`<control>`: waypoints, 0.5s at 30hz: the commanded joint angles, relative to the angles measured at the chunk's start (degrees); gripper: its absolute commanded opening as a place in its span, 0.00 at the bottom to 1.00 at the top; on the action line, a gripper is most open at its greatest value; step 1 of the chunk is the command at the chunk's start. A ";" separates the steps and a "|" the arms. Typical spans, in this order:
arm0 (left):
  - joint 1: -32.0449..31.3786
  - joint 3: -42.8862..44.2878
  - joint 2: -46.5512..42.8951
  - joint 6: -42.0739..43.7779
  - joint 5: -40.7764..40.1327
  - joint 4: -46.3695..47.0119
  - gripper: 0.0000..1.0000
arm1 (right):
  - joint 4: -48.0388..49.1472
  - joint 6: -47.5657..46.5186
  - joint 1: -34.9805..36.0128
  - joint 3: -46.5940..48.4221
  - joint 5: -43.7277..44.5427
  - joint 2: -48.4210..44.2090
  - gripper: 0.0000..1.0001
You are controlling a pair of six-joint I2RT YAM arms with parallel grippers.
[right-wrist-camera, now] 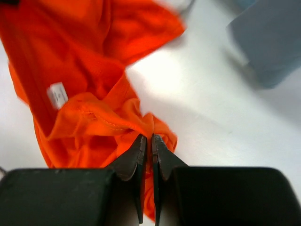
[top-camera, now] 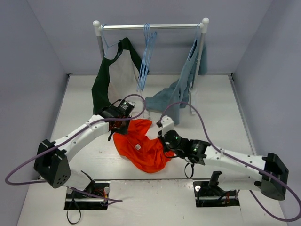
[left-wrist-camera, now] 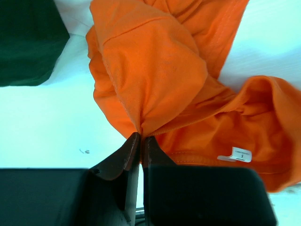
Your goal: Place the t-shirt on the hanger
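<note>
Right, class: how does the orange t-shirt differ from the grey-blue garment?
The t-shirt lies bunched on the table; the grey-blue garment hangs from the rail. The left gripper and right gripper pinch the t-shirt; neither touches the grey-blue garment. Both are soft cloth.

A green-and-white garment (top-camera: 101, 89) and a grey-blue garment (top-camera: 175, 96) hang from the rack (top-camera: 174, 26).

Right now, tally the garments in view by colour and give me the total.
Orange-red t-shirt: 1
Dark green-and-white garment: 1
Grey-blue garment: 1
Total: 3
</note>
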 commanded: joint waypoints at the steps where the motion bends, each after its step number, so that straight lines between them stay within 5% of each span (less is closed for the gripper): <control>1: 0.63 3.98 -7.05 -5.49 -1.16 -1.27 0.00 | -4.99 -4.18 -1.27 6.50 11.28 -10.39 0.01; 6: 0.54 2.08 -11.12 -11.52 -3.77 -0.02 0.00 | -12.13 3.67 -1.82 5.64 12.07 -13.26 0.09; 11: -1.62 -4.98 -13.76 -19.28 -3.50 5.26 0.00 | -14.63 13.39 -1.81 3.92 9.75 -13.66 0.42; 15: -3.10 -11.19 -14.22 -22.02 -3.42 9.62 0.00 | -14.55 15.37 -1.43 6.62 9.50 -8.57 0.58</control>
